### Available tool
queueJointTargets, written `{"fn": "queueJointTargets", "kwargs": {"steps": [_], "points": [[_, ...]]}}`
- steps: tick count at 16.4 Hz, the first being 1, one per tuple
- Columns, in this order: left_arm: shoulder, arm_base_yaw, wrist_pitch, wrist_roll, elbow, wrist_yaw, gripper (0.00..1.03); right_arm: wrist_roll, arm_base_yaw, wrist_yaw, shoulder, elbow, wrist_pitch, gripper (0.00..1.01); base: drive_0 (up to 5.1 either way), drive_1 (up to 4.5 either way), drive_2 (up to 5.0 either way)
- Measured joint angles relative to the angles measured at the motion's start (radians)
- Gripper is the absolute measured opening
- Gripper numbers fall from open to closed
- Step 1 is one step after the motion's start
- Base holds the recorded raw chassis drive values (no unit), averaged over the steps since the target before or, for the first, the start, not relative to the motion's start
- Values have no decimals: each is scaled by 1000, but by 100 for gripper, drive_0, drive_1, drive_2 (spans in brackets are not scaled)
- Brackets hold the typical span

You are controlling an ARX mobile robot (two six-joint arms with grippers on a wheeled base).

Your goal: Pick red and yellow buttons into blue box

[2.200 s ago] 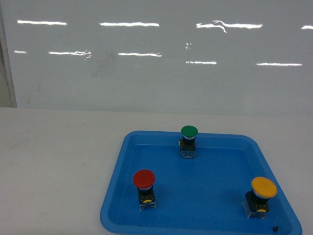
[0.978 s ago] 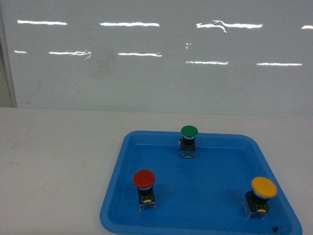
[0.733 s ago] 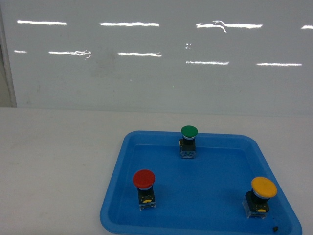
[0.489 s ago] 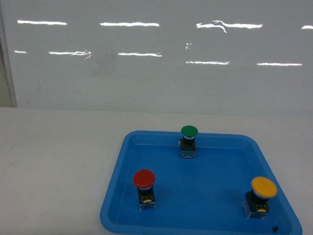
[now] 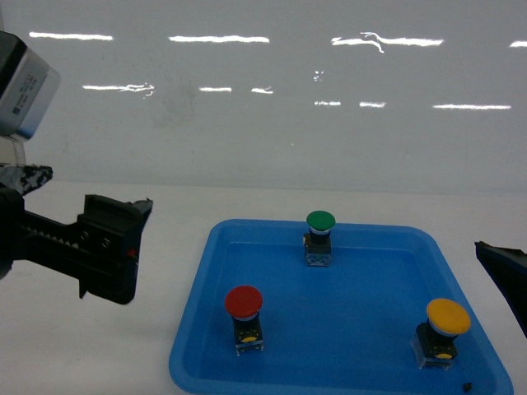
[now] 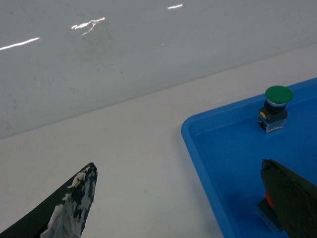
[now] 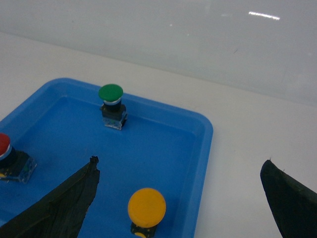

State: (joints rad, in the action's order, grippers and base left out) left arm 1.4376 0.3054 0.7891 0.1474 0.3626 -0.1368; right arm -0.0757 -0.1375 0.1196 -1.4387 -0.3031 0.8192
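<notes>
The red button (image 5: 244,302) stands at the front left of a shallow blue tray (image 5: 194,327), and the yellow button (image 5: 447,316) at its front right. My left gripper (image 6: 178,166) is open over the table and the tray's left rim. Its right finger hides most of the red button (image 6: 266,197). My right gripper (image 7: 181,159) is open over the tray's right rim (image 7: 205,144), with the yellow button (image 7: 146,207) low between its fingers, untouched. The blue box is out of view.
A green-capped button (image 5: 319,220) stands at the tray's back middle. White table surrounds the tray, and a glossy white wall rises behind it. My left arm (image 5: 107,255) hangs left of the tray, and a right finger (image 5: 504,267) shows at the right edge.
Both arms have come into the head view, the left from the left side and the right at the right edge. The three buttons and the tray have not moved.
</notes>
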Motion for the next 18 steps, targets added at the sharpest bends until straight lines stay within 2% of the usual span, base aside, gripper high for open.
{"fn": "queueJointTargets", "kwargs": {"steps": [4, 5, 7, 8, 10, 13, 15, 18], "points": [[-8, -2, 5, 10, 0, -2, 98, 5, 0, -7, 14, -1, 13, 98, 0, 0, 0], [-8, -2, 5, 10, 0, -2, 98, 9, -4, -8, -1, 0, 47, 98, 0, 0, 0], [-8, -2, 5, 10, 0, -2, 98, 6, -28, -38, -107, -19, 57, 98, 0, 0, 0], [-8, -2, 5, 10, 0, -2, 98, 5, -37, -38, -148, -48, 33, 98, 0, 0, 0], [-8, -2, 4, 10, 0, -2, 98, -10, -63, -32, -238, -144, 31, 98, 0, 0, 0], [-8, -2, 5, 10, 0, -2, 98, -46, -82, -16, -362, -247, -63, 98, 0, 0, 0], [-8, -2, 4, 10, 0, -2, 98, -63, -94, 0, -414, -263, -85, 98, 0, 0, 0], [-8, -2, 5, 10, 0, -2, 98, -113, -120, -7, -503, -294, -100, 98, 0, 0, 0]]}}
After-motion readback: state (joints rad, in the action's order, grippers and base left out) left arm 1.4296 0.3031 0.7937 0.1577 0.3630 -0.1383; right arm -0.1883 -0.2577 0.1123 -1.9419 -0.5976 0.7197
